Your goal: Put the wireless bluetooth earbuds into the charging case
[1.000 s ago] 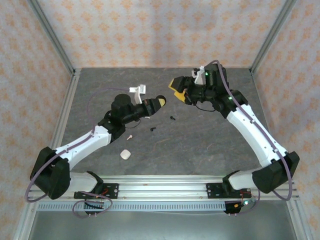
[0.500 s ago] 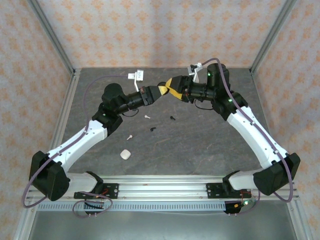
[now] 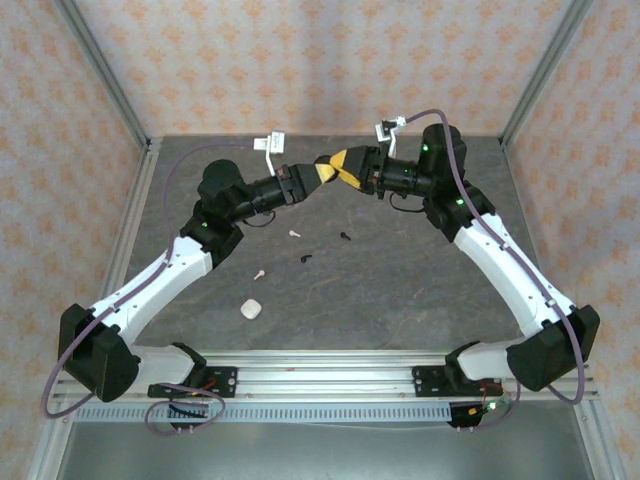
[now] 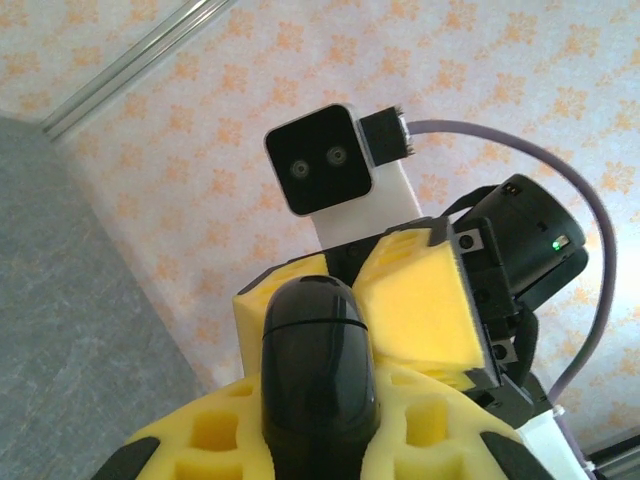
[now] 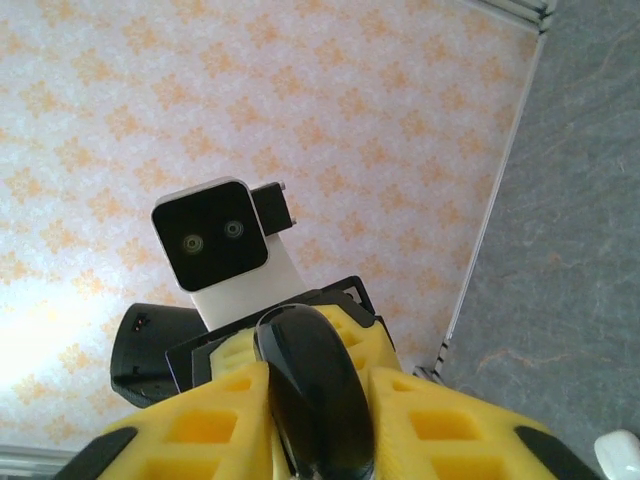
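Nearest the bases lies a white case point(image 3: 250, 309), then two white earbuds point(image 3: 259, 272) and two black earbuds point(image 3: 305, 257) loose on the table point(image 3: 400, 290). Beyond them, the left gripper point(image 3: 324, 176) and right gripper point(image 3: 343, 166) meet tip to tip, both clamped on one black charging case point(image 4: 318, 370) (wedged between their yellow fingers point(image 4: 210, 430)), well apart from every earbud.

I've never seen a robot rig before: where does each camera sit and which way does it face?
Top external: above and behind the arm bases, looking down on the table; both arms show, left gripper and right gripper meeting tip to tip.
Left wrist: on the left arm, looking past its own yellow fingers and the black case at the right wrist camera.
Right wrist: the mirror, facing the left wrist camera.
Both wrist views share the case.
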